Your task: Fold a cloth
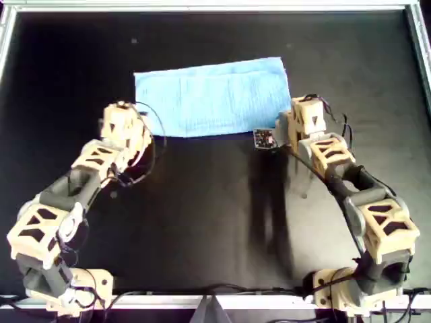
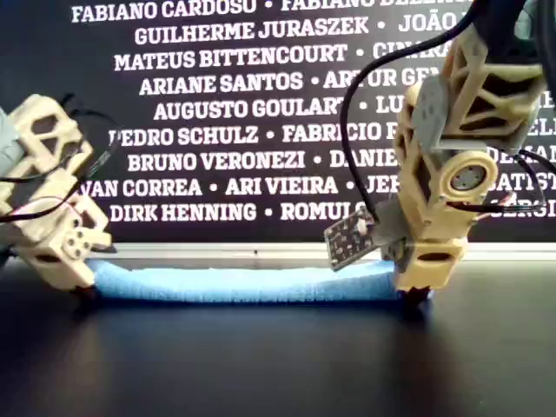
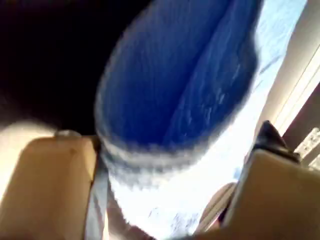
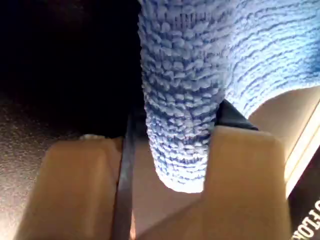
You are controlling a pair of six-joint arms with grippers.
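Sky-blue woven cloth (image 1: 212, 97), thin, soft, light and limp, lay folded at the black table's (image 1: 202, 222) far centre, near corners pinched in my first gripper (image 3: 170, 175) and second gripper (image 4: 175, 150), both clenched on it; corners judged best holds.
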